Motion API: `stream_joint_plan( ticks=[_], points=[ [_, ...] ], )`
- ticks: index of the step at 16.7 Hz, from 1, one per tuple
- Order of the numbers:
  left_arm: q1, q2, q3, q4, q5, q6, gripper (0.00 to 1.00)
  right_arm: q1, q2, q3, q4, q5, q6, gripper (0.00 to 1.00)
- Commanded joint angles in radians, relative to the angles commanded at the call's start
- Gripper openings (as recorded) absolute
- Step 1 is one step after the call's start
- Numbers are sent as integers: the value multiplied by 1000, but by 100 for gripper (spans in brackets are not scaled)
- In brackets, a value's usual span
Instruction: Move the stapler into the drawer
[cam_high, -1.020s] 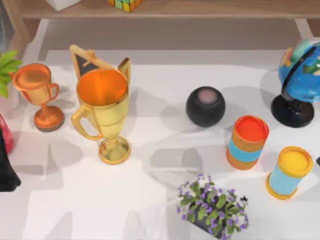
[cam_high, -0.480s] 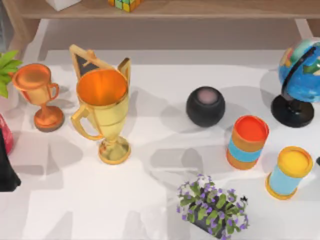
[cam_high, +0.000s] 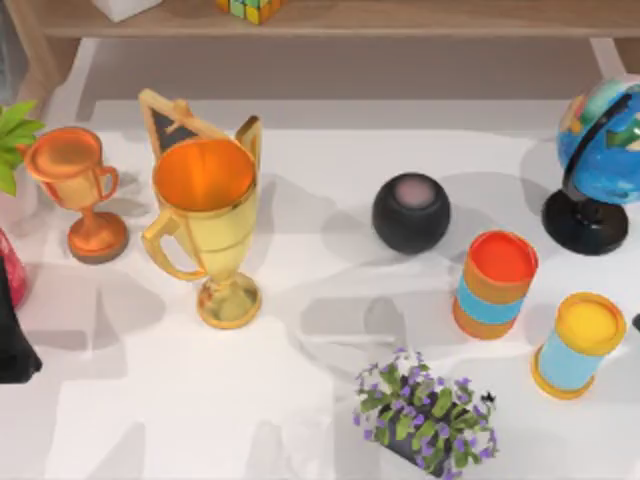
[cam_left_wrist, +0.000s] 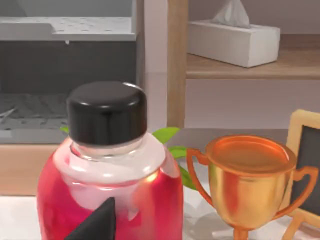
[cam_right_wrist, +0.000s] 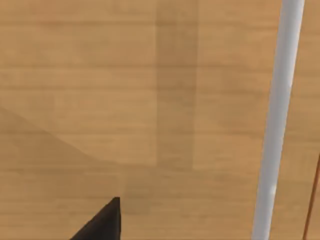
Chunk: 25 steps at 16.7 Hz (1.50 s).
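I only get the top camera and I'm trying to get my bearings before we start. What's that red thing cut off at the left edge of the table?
Observer: The left wrist view shows it whole enough to tell: a red bottle with a black cap.
Operator: Okay, what's behind the bottle?
Observer: A grey cabinet stands behind it, next to a wooden post.
Operator: Anything on the shelf there?
Observer: A white tissue box sits on the wooden shelf, above the copper trophy.
Operator: And the right arm's camera?
Observer: It faces a wooden panel with a white bar running across it.
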<state>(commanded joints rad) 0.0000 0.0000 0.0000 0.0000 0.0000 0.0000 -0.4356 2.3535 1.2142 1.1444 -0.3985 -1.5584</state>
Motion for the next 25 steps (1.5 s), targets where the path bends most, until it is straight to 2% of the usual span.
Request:
stream_joint_plan(
  ticks=[11, 21, 25],
  points=[
    [0, 0, 0, 0, 0, 0, 100, 0, 0, 0, 0, 0, 0, 2],
    [0, 0, 0, 0, 0, 0, 100, -5, -1, -4, 0, 0, 2, 0],
    [0, 0, 0, 0, 0, 0, 100, -31, -49, -108, 58, -23, 3, 0]
  ],
)
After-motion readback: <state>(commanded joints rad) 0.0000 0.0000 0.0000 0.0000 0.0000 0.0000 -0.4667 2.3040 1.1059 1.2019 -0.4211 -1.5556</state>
